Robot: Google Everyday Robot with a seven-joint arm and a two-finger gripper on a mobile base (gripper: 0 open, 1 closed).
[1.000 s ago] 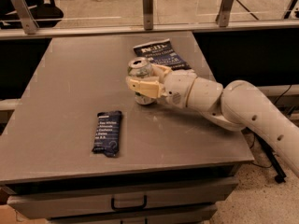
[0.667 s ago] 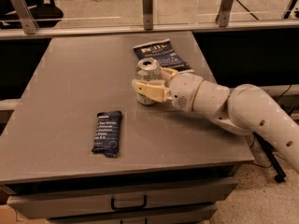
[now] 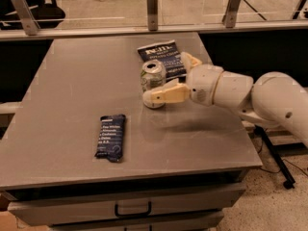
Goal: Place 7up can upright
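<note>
Small shiny silver-and-pale-green metal 7up can [image 3: 153, 76] stands upright, silver top and pull tab facing up. It sits right of the table's centre, toward the far edge and well in from the right edge.

Cream-white two-finger gripper [image 3: 166, 78] is just right of the can, low over the surface, coming in from the right edge. Jaws are spread wide and have no hold on anything. Near finger [image 3: 166, 94] lies across the front of the can's base with its tip at the can's lower left; contact or a thin gap, cannot tell. Far finger [image 3: 190, 60] is behind and to the right of the can, apart from it, over the corner of a bag. So only the near finger reaches the can.

Flat dark blue snack bag with white print [image 3: 161, 54] lies just behind the can near the far edge; the can's top overlaps its lower edge in this view. Bulky white jointed robot arm [image 3: 240, 90] runs from the gripper out past the right edge.

Narrow dark blue snack packet with white lettering [image 3: 110, 136] lies flat toward the front edge, left of centre, well apart from the can and gripper.

Grey matte metal table [image 3: 72, 81] carries all of these. Grey drawer with a dark handle [image 3: 132, 209] sits under the front edge.
</note>
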